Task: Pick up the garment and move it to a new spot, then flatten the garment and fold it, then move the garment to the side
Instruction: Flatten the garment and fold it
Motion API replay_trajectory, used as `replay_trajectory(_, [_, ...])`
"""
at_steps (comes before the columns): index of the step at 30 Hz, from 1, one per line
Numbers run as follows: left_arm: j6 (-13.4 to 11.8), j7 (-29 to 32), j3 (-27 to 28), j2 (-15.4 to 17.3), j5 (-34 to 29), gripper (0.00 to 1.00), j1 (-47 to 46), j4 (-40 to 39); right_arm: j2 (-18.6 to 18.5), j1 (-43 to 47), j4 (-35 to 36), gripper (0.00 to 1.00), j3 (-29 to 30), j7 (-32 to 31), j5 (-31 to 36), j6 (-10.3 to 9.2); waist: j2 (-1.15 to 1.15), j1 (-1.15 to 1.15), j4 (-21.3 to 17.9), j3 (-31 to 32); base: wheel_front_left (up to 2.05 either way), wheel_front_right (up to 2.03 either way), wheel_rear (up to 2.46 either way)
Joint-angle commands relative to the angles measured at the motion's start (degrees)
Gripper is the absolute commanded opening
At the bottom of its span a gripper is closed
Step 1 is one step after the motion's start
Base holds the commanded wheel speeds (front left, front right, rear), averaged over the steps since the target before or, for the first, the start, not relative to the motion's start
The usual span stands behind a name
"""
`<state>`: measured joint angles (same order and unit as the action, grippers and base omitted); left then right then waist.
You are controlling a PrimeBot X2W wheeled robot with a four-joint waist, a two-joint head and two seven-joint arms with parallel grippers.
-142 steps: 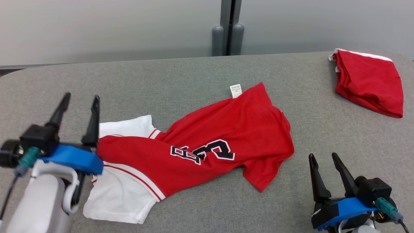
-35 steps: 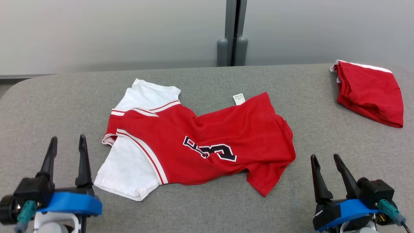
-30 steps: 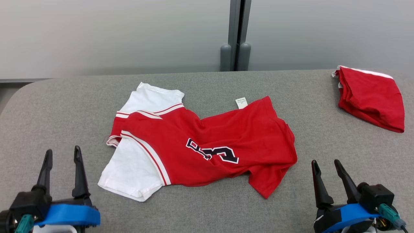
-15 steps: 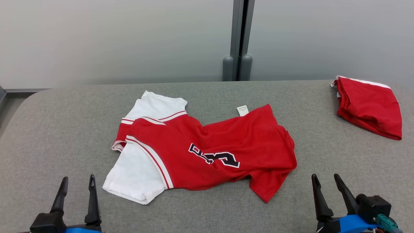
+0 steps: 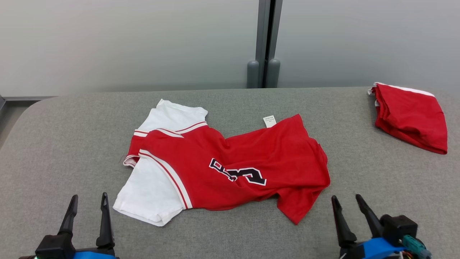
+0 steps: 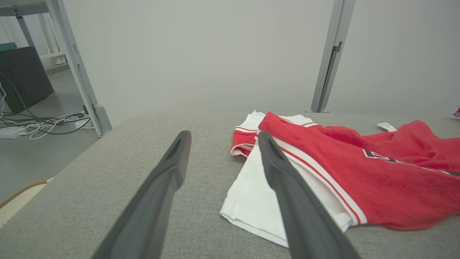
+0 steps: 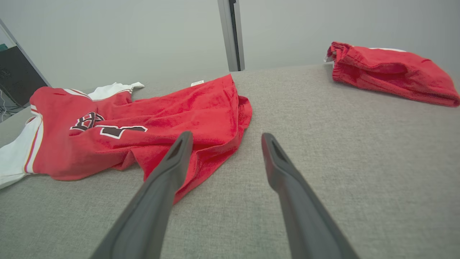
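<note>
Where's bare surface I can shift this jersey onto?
Widest bare patch: the table left of the jersey, ahead of the left gripper. A second gap lies between the jersey and the folded red garment. Crowded: the centre and far-right corner.

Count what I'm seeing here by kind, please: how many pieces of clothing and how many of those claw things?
Clothing: 2, the red-and-white jersey and the folded red garment.
Claws: 2, the left claw and the right claw, both open.
Total: 4.
</note>
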<state>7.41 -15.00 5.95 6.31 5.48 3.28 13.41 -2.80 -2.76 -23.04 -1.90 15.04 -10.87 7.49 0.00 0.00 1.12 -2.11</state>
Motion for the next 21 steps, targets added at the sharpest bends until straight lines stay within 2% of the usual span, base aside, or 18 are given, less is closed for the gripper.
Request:
replay_trajectory(1, [0.11, -0.24, -0.27, -0.08, 0.01, 1.00, -1.28, -0.25, -0.19, -1.55, -0.73, 1.00, -1.29, 0.19, -0.73, 0.01, 0.00, 0.00, 0.21, -0.40, 0.00, 0.00, 0.00])
replay_trajectory(6, [0.12, -0.24, -0.59, -0.29, 0.13, 1.00, -2.26, -0.51, -0.20, -4.96, -5.19, 1.00, -4.63, 0.19, -2.08, 0.01, 0.00, 0.00, 0.94, -1.66, 0.00, 0.00, 0.00])
replay_trajectory(11, [0.11, -0.23, -1.23, -0.29, 0.31, 1.00, -3.55, -0.40, -0.20, -8.41, -14.42, 1.00, -8.00, 0.20, -2.84, 0.01, 0.00, 0.00, 2.03, -3.00, 0.00, 0.00, 0.00])
replay_trajectory(14, [0.12, -0.24, -1.32, -0.30, 0.43, 1.00, -4.23, -0.44, -0.20, -10.62, -17.51, 1.00, -10.04, 0.19, -4.45, 0.01, 0.00, 0.00, 2.35, -3.68, 0.00, 0.00, 0.00])
replay_trajectory(15, [0.11, -0.24, -1.29, -0.29, 0.45, 1.00, -4.32, -0.40, -0.22, -10.91, -18.62, 0.73, -10.64, 0.18, -5.05, 0.01, 0.00, 0.00, 2.38, -3.87, 0.00, 0.00, 0.00])
replay_trajectory(16, [0.11, -0.24, -1.29, -0.29, 0.44, 1.00, -4.48, -0.32, -0.21, -11.37, -19.43, 0.40, -11.33, 0.19, -5.49, 0.01, 0.00, 0.00, 2.39, -4.00, 0.00, 0.00, 0.00])
replay_trajectory(17, [0.11, -0.24, -1.28, -0.27, 0.41, 1.00, -4.66, -0.23, -0.21, -12.00, -19.93, 0.00, -11.77, 0.19, -5.89, 0.01, 0.00, 0.00, 2.39, -4.12, 0.00, 0.00, 0.00])
replay_trajectory(21, [0.11, -0.24, -0.78, -0.26, 0.44, 1.00, -4.73, -0.04, -0.21, -13.13, -21.12, 0.00, -11.93, 0.19, -6.33, 0.01, 0.00, 0.00, 1.84, -3.99, 0.00, 0.00, 0.00])
